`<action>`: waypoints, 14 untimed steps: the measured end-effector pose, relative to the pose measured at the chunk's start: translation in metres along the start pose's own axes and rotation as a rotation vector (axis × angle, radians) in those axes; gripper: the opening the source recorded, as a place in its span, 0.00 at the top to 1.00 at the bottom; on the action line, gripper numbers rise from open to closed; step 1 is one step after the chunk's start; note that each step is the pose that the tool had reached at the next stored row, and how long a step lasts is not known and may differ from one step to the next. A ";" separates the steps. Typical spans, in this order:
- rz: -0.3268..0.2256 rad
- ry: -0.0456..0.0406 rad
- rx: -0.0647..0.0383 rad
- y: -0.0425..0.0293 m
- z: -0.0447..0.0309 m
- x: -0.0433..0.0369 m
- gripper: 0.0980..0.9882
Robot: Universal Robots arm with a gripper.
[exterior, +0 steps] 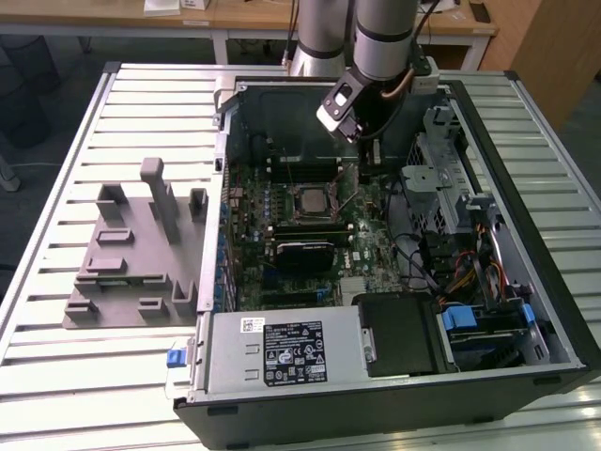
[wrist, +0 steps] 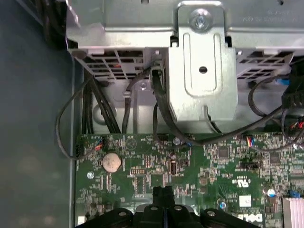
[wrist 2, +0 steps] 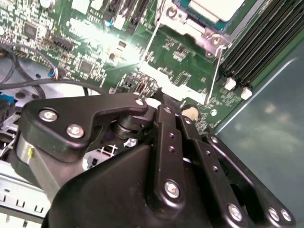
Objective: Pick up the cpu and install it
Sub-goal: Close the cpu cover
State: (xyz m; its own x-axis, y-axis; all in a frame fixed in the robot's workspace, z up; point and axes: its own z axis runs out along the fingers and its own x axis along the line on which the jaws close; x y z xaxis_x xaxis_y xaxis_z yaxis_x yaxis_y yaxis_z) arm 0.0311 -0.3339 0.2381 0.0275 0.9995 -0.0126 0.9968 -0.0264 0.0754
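black two-finger gripper [wrist: 164, 192], fingers pressed together on nothing, hangs above green motherboard [exterior: 362, 235]; silvery-grey square cpu [exterior: 308, 199] lies in metal-framed socket [wrist 2: 206, 33] mid-board: seating apparently done, clamping not confirmable.

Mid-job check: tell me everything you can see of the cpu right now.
The cpu is a small flat square with a silvery-grey metal top and a paler rim. It lies flat inside the metal-framed socket on the green motherboard, within the open case. The frame surrounds it, and nothing else touches it. The claw, shut and empty, hangs apart from it, toward the exterior view's right.
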 end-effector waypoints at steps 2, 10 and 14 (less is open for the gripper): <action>0.001 0.0013 0.000 -0.0040 -0.0003 -0.0001 0.99; 0.004 0.0107 0.000 -0.0264 -0.0020 -0.0007 0.99; 0.005 0.0201 0.001 -0.0375 -0.0028 -0.0011 0.99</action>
State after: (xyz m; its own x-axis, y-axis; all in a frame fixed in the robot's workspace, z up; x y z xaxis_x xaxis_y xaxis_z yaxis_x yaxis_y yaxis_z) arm -0.0065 -0.3340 0.2381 0.0310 0.9995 0.0077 0.9967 -0.0315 0.0747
